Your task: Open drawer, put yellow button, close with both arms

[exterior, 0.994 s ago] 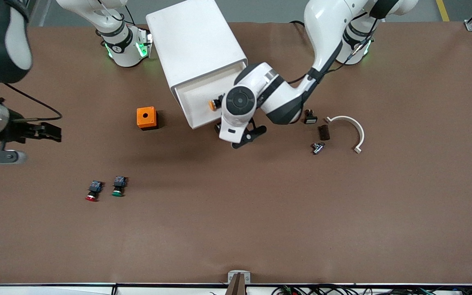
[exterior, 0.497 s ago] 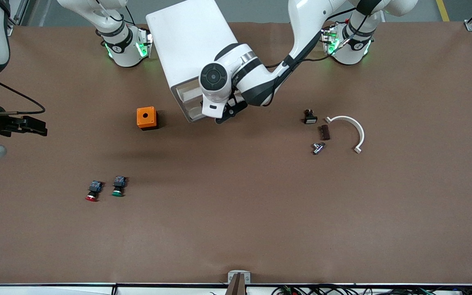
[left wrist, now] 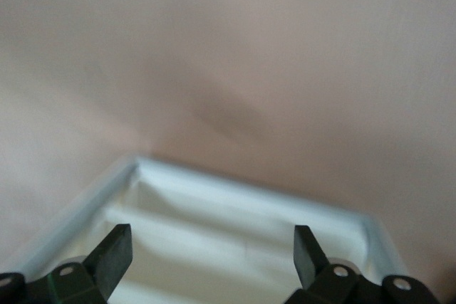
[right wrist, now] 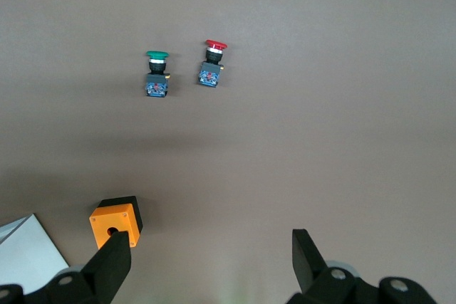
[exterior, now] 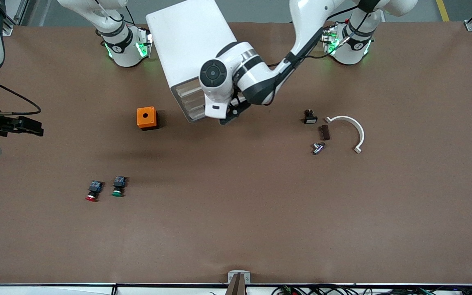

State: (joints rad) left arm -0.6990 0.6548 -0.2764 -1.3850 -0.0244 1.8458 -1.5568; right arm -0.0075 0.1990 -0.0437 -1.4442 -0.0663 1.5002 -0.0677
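The white cabinet [exterior: 191, 45] stands near the robots' bases. Its uppermost drawer [exterior: 186, 87] sits pushed in, level with the lower cream fronts. The yellow button is hidden. My left gripper [exterior: 230, 115] is open and empty, right in front of the cabinet's front, and the left wrist covers part of that front. In the left wrist view my left gripper [left wrist: 212, 243] frames a white cabinet edge [left wrist: 235, 208]. My right gripper [exterior: 31, 126] is open and empty, up over the table at the right arm's end; it also shows in the right wrist view [right wrist: 211, 250].
An orange box [exterior: 146, 118] stands beside the cabinet toward the right arm's end. A red-capped button [exterior: 93, 191] and a green-capped button [exterior: 118, 186] lie nearer the front camera. A white curved clip [exterior: 348, 131] and small dark parts [exterior: 323, 132] lie toward the left arm's end.
The uppermost drawer, open with the yellow button in it a second ago, is now pushed in. My left hand moved in toward the cabinet. My right gripper drifted outward toward its table end.
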